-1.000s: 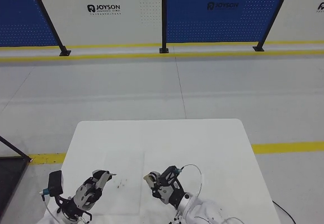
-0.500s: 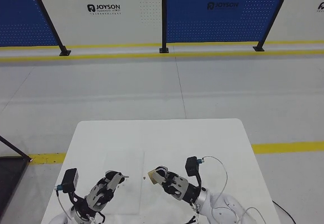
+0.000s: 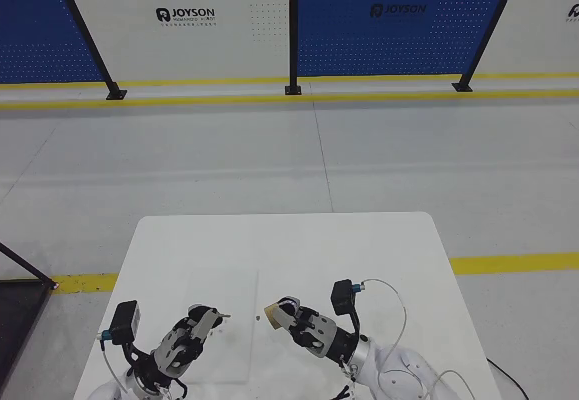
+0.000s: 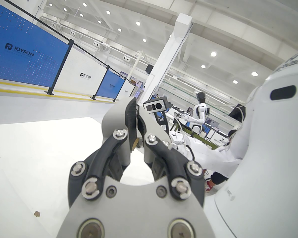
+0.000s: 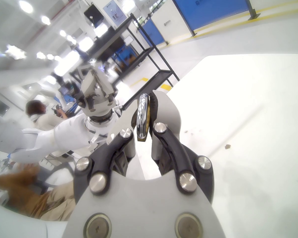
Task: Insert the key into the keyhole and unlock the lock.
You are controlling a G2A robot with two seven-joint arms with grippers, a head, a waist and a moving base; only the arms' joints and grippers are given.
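Firmly right jaws clasp lock [image 5: 142, 122], left jaws key [image 4: 136, 141].

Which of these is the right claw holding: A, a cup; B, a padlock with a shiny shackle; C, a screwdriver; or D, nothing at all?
B: the right claw is shut on the padlock, with its shiny shackle and brass body showing in the grip.

gap: narrow, left gripper [image 3: 212, 316] to right gripper [image 3: 272, 312] | beyond: open table [image 3: 369, 250] | obstacles: crumbs [image 5: 227, 146]
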